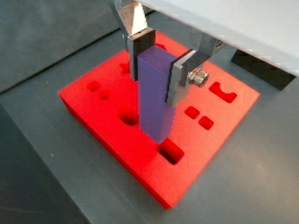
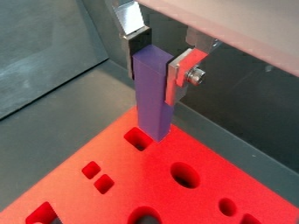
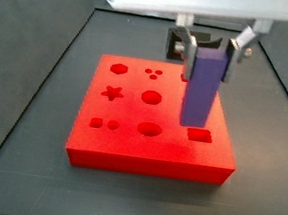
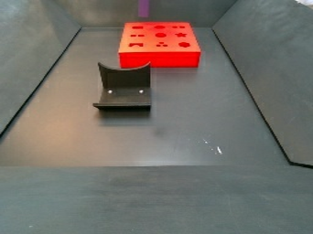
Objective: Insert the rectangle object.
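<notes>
My gripper (image 1: 160, 59) is shut on the rectangle object (image 1: 156, 92), a long purple-blue bar held upright by its upper end. It hangs over the red block (image 1: 111, 131), which has shaped holes. The bar's lower end is close beside the rectangular hole (image 1: 172, 155), near the block's edge. In a wrist view the bar (image 2: 153, 96) ends just by that hole (image 2: 139, 138). In a side view the gripper (image 3: 209, 46) holds the bar (image 3: 203, 88) just above the hole (image 3: 201, 135). I cannot tell whether the bar touches the block.
A dark grey curved holder (image 4: 124, 89) stands on the dark floor in front of the red block (image 4: 160, 41). Only a bit of the bar (image 4: 145, 7) shows there. Sloped dark walls (image 4: 37, 82) bound the floor on both sides.
</notes>
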Tool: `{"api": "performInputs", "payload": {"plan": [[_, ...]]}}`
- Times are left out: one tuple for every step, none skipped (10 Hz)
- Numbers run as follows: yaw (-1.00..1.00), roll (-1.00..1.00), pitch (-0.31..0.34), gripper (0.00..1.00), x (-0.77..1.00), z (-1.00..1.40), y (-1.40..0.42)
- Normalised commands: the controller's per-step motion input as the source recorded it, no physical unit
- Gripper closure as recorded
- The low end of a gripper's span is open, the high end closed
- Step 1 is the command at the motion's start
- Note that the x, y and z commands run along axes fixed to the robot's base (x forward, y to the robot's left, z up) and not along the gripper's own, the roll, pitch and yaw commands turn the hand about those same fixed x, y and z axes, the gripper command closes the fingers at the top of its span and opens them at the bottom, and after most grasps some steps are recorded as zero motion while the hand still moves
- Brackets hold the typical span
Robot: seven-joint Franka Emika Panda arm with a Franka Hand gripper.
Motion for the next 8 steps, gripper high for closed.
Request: {"api": "performInputs", "payload": {"plan": [[0.09,0.39,0.094,1.0,0.91,-0.14,-0.16],[0.0,0.33,0.134,1.0,0.84,-0.15,-0.19],[0.0,0.34,0.117,1.0,0.83,-0.15,-0.21],[0.0,0.35,0.171,1.0,0.91,-0.06,-0.15],[0.0,0.33,0.181,1.0,0.93,-0.07,-0.09],[0.0,0.29,0.17,1.0,0.94,-0.04,0.0],[-0.01,0.19,0.17,1.0,0.95,-0.05,0.08],[0.0,0.07,0.119,1.0,0.84,-0.18,0.12]]}}
